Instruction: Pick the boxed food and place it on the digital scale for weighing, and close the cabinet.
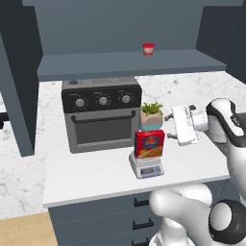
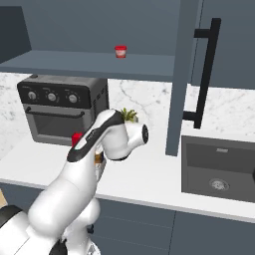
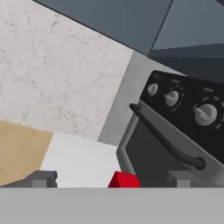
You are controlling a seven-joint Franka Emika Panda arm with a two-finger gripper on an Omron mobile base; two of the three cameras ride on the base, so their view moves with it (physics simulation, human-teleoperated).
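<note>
The boxed food [image 1: 149,145], a red box with a yellow-orange picture, stands upright on the digital scale [image 1: 147,168] on the white counter in front of the oven. My gripper [image 1: 168,127] hovers just right of the box's top, apart from it, open with nothing between its fingers. In the hand view the gripper [image 3: 111,179] is open too, with a red corner of the boxed food [image 3: 124,180] low between the tips. The cabinet [image 1: 129,62] above is open: its left door [image 1: 17,91] is swung out. In the right base view a door [image 2: 182,74] with a black bar handle stands out.
A dark toaster oven [image 1: 102,113] stands behind the scale and fills the right of the hand view [image 3: 183,122]. A small potted plant [image 1: 152,116] sits behind the box. A tiny red cup [image 1: 148,48] stands on the cabinet shelf. A sink [image 2: 219,169] lies to the right.
</note>
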